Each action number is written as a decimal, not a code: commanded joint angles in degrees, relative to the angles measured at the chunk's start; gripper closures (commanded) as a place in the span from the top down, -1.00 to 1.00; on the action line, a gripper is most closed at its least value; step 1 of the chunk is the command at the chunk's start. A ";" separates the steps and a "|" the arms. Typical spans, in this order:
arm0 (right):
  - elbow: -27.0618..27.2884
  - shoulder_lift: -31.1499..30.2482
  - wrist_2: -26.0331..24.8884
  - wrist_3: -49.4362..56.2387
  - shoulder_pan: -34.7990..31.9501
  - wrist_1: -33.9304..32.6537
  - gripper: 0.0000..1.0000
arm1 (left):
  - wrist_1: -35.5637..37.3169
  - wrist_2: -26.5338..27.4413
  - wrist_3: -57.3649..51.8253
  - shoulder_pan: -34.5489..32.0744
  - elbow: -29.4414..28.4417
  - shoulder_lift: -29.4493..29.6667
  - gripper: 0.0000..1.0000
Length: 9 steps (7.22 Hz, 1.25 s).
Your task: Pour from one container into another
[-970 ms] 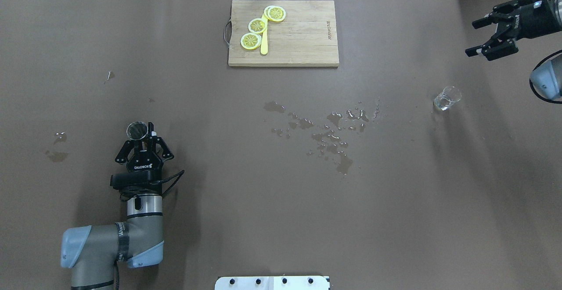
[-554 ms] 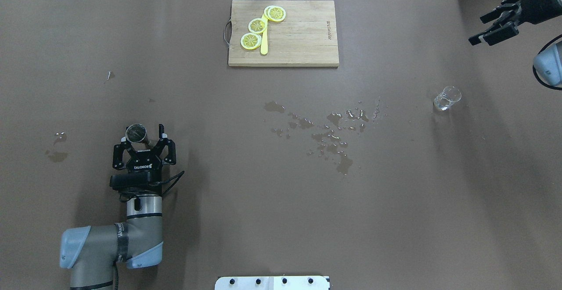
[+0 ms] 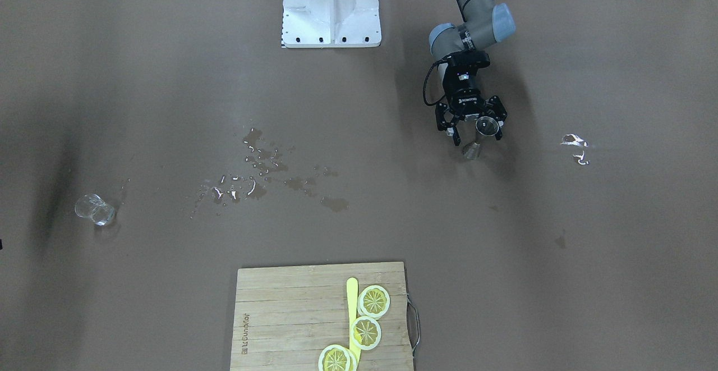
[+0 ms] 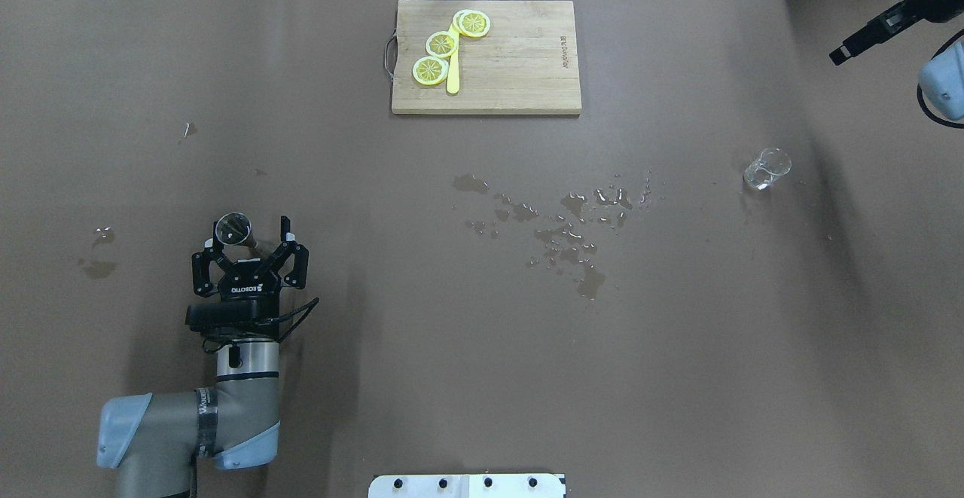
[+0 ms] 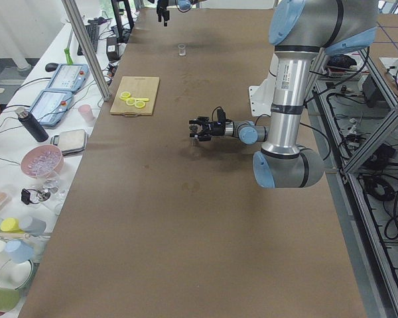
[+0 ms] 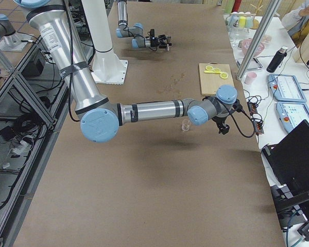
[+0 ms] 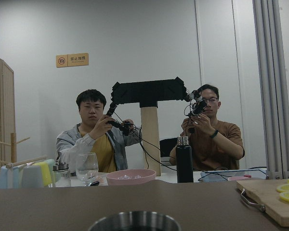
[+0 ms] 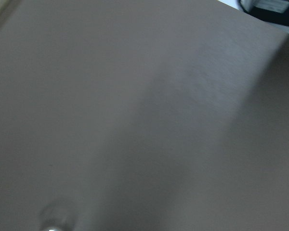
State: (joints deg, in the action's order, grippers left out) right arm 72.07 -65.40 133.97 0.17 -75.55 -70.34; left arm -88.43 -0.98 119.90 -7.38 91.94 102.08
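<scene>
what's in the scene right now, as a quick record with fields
left gripper: open, metal jigger between its fingers
metal jigger: upright on the table
glass: standing alone, robot's right side
right gripper: raised at far right edge, state unclear
spill: puddles mid-table
cutting board: far edge, lemon slices on it

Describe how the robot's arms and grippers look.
The left arm and right arm are silver-grey tubes with light-blue joint caps. The left gripper is black, with white Robotiq lettering and a black cable looping beside its wrist. The right gripper is black too.
</scene>
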 commanded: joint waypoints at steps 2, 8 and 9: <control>0.53 0.09 -11.89 0.18 -1.35 -18.87 1.00 | 0.19 0.19 -0.11 2.28 2.96 -3.89 0.98; 4.31 -3.85 -10.14 -0.69 -2.85 -24.84 1.00 | 0.19 2.39 -4.39 6.32 18.50 -11.98 0.98; 4.66 -4.91 -7.18 -0.70 -4.94 -24.84 1.00 | -0.07 2.22 -9.72 6.06 21.75 -12.25 0.98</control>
State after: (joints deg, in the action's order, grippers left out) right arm 76.27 -69.14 124.27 -0.47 -78.89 -95.20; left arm -88.32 1.09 115.15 -1.31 109.72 90.68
